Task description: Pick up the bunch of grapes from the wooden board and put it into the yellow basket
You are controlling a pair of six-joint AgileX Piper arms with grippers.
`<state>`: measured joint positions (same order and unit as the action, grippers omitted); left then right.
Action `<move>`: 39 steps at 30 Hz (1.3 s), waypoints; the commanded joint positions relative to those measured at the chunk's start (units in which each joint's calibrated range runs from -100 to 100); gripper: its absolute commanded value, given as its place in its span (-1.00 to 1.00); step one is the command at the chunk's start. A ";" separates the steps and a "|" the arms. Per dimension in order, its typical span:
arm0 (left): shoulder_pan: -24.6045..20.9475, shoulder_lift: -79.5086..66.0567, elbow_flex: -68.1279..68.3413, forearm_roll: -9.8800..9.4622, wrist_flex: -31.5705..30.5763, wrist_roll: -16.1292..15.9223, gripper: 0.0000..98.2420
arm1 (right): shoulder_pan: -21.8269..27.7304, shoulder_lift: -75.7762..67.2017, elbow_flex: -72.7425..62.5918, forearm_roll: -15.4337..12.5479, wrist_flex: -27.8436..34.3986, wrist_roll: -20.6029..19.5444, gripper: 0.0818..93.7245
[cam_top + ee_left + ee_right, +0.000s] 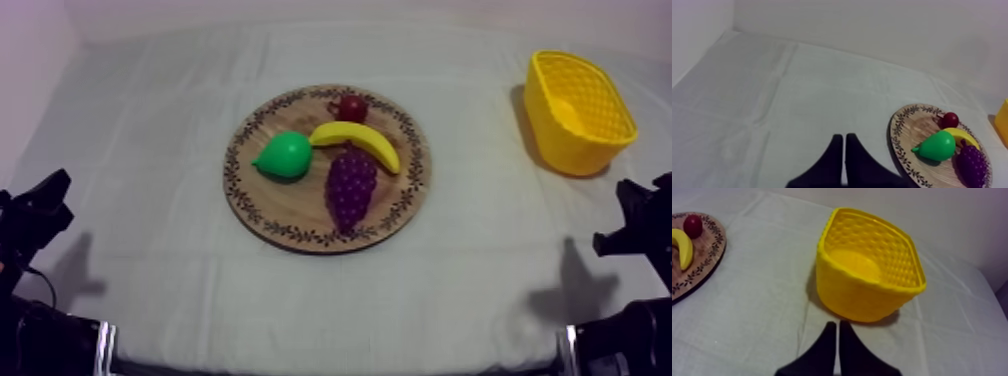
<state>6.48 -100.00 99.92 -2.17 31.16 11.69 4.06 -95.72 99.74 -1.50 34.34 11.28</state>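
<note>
Entry: bunch of grapes (351,187) on wooden board (300,236), yellow basket (560,150) far right; pick not begun. Our left claw (842,136) and right claw (838,323): narrow wedges, empty. Next, we judge, the right claw opens.

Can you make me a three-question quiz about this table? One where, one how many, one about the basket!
1. Where does the purple bunch of grapes lie? A on the round wooden board; B on the floor; C hanging in the air.
2. How many toy fruits are on the board? A two; B four; C six.
3. The yellow latticed basket is: A full of fruit; B tipped over; C upright and empty.
Answers: 1 A, the grapes touch the board's wood. 2 B, green pear, yellow banana, grapes, small red fruit. 3 C, its bare bottom shows.
</note>
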 commanded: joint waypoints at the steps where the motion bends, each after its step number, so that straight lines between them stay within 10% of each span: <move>1: 0.00 0.00 -0.03 0.00 -0.03 0.01 -1.00 | -0.01 -0.04 0.03 0.01 0.02 -1.97 -0.99; 25: 0.00 0.00 -0.03 0.00 -0.03 0.01 -1.00 | -0.44 0.07 -0.31 0.60 -0.78 -0.10 -0.99; 39: 0.00 0.00 -0.03 0.00 -0.03 0.01 -1.00 | -9.51 20.88 -20.70 5.24 1.03 -2.04 -0.99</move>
<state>6.48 -100.00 99.92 -2.17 31.16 11.69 -3.28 -80.30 85.05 3.20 34.61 9.65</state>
